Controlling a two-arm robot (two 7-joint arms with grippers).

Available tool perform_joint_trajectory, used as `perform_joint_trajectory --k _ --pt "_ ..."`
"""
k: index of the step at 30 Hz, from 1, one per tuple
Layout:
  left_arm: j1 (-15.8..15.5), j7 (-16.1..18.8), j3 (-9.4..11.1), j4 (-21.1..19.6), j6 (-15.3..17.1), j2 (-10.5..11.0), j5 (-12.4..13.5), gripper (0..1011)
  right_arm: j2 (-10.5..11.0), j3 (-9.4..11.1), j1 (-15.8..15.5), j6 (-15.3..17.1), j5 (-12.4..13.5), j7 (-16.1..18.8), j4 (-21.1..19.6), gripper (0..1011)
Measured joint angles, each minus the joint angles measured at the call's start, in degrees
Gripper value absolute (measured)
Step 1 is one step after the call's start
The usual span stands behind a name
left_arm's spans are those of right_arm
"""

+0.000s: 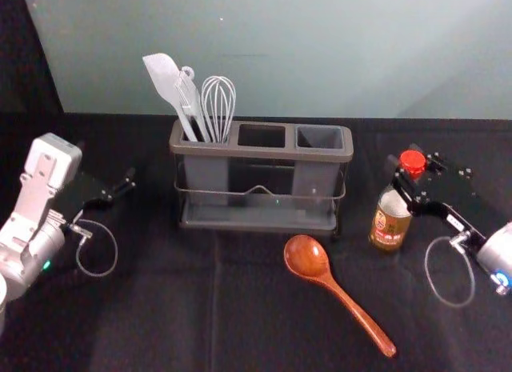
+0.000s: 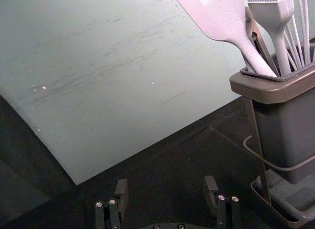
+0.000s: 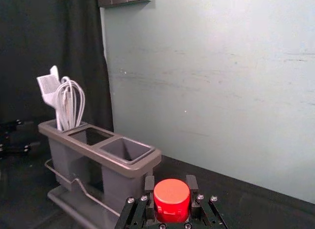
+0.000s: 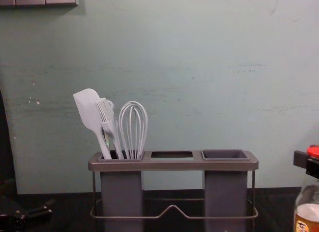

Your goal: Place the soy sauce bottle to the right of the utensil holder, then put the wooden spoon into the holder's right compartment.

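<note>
In the head view, my right gripper [image 1: 411,183] is closed around the neck of the soy sauce bottle [image 1: 389,222], right of the utensil holder [image 1: 260,152]; whether the base touches the table I cannot tell. The red cap [image 3: 172,200] sits between the fingertips of the right gripper [image 3: 171,189] in the right wrist view. The wooden spoon [image 1: 307,258] lies before the holder, bowl toward it, handle toward the front right. The holder's right compartment [image 4: 225,155] holds nothing visible. Left of the holder, my left gripper [image 1: 126,184] stands open and empty; its wrist view shows the left gripper [image 2: 166,192] fingertips apart.
A white spatula [image 4: 87,110], a brush [image 4: 107,117] and a whisk [image 4: 133,127] stand in the holder's left compartment. Behind the black-covered table [image 1: 168,308] rises a pale wall [image 1: 280,52]. Bare cloth lies between the left gripper and the holder.
</note>
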Motion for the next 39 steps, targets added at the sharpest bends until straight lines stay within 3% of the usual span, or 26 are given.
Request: perform_joint_trajectory --k 16,39 --pt "0.0 0.0 0.0 0.0 0.0 0.0 0.0 1005 -3.4 -1.9 5.7 -2.6 -0.9 0.4 6.5 380" --pt "0.0 0.0 0.0 0.0 0.0 0.0 0.0 1005 -5.7 -3.0 8.8 -3.4 -1.1 0.6 10.3 378"
